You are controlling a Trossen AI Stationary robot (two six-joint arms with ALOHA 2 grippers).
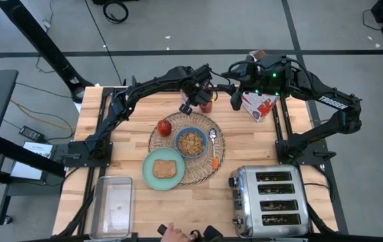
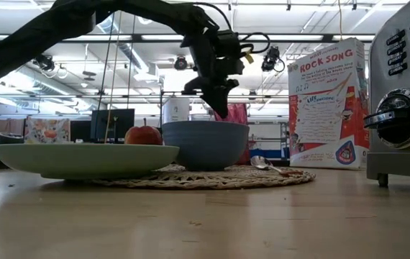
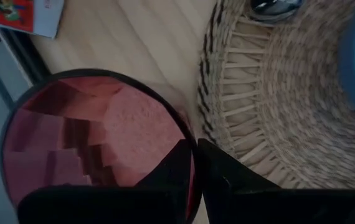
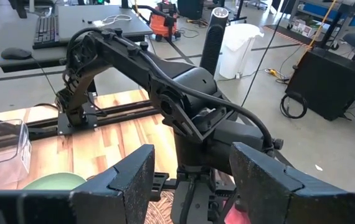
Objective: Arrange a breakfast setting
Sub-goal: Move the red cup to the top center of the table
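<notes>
Where the table's near edge meets the camera side, a chrome toaster (image 1: 270,202) sits at right and a clear plastic tub (image 1: 113,205) at left; a person's hand (image 1: 172,233) shows at the edge between them. Next comes the round woven placemat (image 1: 201,171), carrying the mint-green plate (image 1: 148,163) with the toast slice (image 1: 164,169), the blue bowl (image 1: 191,142) filled with cereal, the orange-handled spoon (image 1: 214,149) just right of the bowl, and the red apple (image 1: 164,126) at the mat's far-left rim. Just past the mat's far edge stands the red-filled glass (image 3: 84,134); left gripper (image 1: 195,102) is over it, fingers (image 3: 227,180) pinched on its rim nearest the mat. Farther right, a cereal box (image 1: 259,104) stands upright. Right gripper (image 1: 237,101) hangs just beside the box, fingers (image 4: 124,177) spread, holding nothing.
</notes>
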